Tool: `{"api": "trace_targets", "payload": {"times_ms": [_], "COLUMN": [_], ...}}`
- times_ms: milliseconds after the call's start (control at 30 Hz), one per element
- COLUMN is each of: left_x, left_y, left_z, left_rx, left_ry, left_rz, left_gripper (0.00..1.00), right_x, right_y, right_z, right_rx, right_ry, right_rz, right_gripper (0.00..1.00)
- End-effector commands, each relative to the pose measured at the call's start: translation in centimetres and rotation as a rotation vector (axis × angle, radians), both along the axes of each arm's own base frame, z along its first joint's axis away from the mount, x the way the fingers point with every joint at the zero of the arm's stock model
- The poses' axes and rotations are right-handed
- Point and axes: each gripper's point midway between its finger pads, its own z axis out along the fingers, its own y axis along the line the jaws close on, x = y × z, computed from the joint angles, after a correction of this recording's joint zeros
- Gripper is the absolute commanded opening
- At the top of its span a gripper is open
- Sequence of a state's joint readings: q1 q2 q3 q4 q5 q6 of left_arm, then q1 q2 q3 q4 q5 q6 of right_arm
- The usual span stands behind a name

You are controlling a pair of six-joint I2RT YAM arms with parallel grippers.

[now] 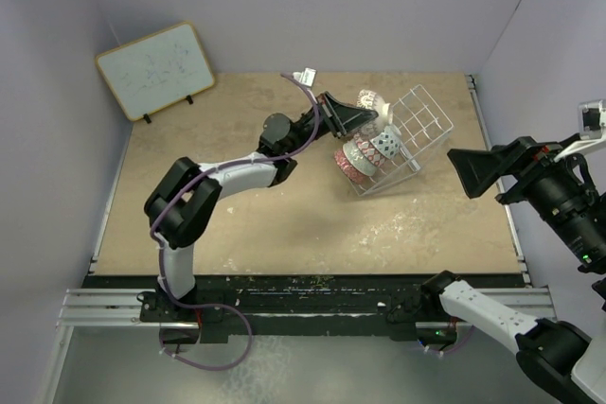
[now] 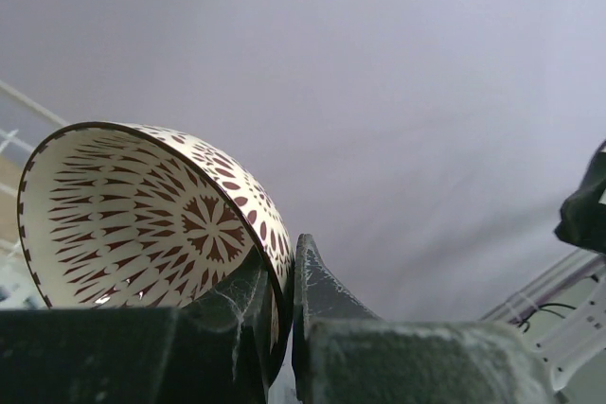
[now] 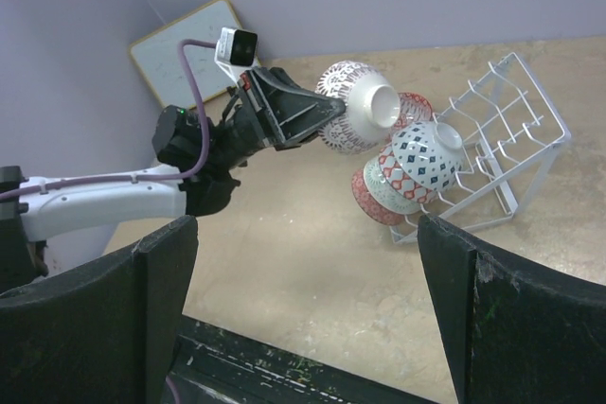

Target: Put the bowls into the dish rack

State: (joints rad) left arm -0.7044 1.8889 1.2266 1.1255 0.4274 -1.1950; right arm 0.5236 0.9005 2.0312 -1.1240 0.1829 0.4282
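Where the rack (image 1: 426, 120) sits, lilac walls (image 1: 331, 7) enclose a tan tabletop (image 1: 284, 224).

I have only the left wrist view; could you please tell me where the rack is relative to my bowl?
Observer: The rack lies just right of the bowl, which the left gripper holds at its left end.
Operator: Thanks. How many bowls are loaded?
Observer: At least three stand on edge there: a blue-patterned bowl, a red bowl, a red-rimmed bowl.
Operator: Where is the right gripper?
Observer: The right gripper is open, beyond the rack's right side, apart from it.
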Motion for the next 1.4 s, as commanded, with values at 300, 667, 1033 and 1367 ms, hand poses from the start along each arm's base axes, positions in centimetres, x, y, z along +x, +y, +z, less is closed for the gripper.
{"api": "trace_targets", "payload": {"times_ms": [300,667,1033,1367], "left_x": [-0.3,1.9,3.9,4.9], "left_y": [-1.8,-4.1,-6.0,-6.7], "left_z": [7.2,5.1,1.1,-1.3], "left_rx": [-0.416,-0.498,-0.457,-0.418], "left_ry": [-0.024,0.055,0.148,0.209], "left_rz": [-0.018,-0.021,-0.024,-0.008], "left_gripper": [0.0,0.0,0.0,0.0], "right_x": [-0.7,-1.0,-1.1,-1.1], "right_y": [-0.4,-1.0,-1.2,-1.3], "right_z": [0.1,-0.1,-0.4,-0.6], "right_rx": [0.008,0.002,0.009,0.013], "right_ry": [-0.006,-0.011,0.0,0.003], "right_rz": [0.002,-0.018,-0.023,-0.025], "right_gripper": [1.0,1.0,1.0,1.0]}}
